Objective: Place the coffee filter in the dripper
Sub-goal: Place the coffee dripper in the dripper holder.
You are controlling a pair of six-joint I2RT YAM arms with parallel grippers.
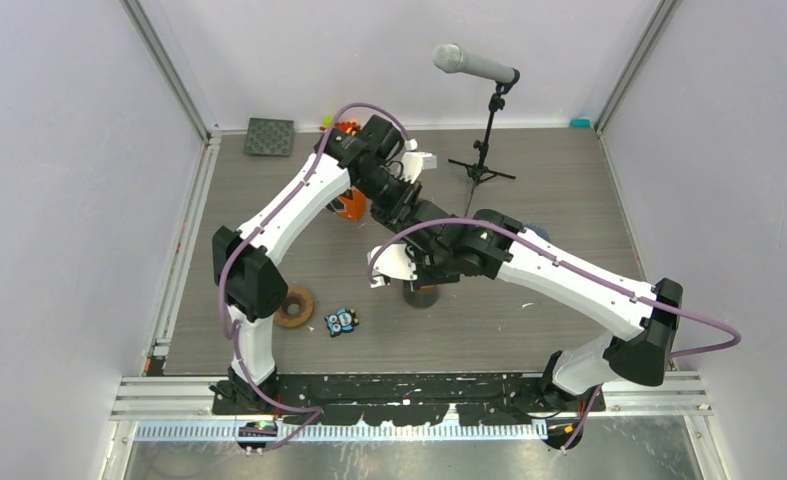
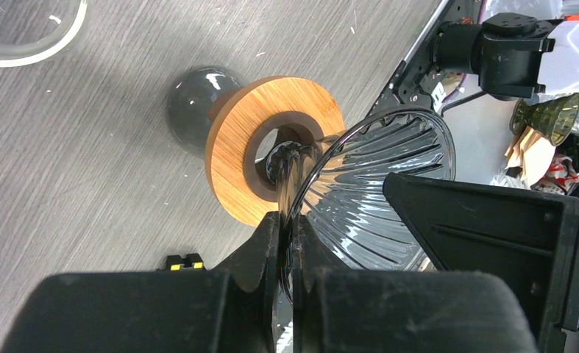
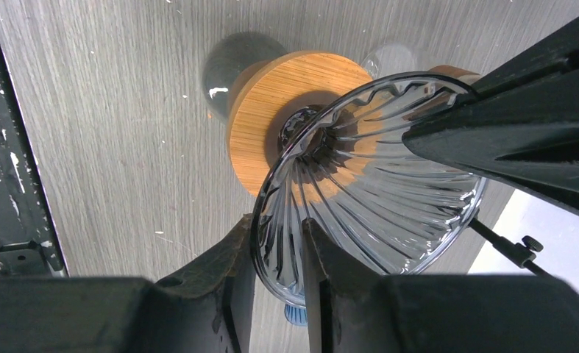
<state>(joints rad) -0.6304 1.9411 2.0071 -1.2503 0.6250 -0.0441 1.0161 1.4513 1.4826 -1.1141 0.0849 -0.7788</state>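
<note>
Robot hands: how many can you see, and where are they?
2. The left gripper pinches the rim of the glass dripper on one side. The right gripper clasps the same rim across from it. None looks hidden.

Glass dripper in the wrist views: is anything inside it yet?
Inside the glass dripper only bare ribbed glass shows, the wooden collar visible through it; no paper filter seen. A black gripper part covers one side of the bowl.

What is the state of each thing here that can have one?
left gripper: shut on the dripper's rim.
right gripper: fingers astride the same rim, grip unclear.
dripper: held at its rim, no filter inside.
</note>
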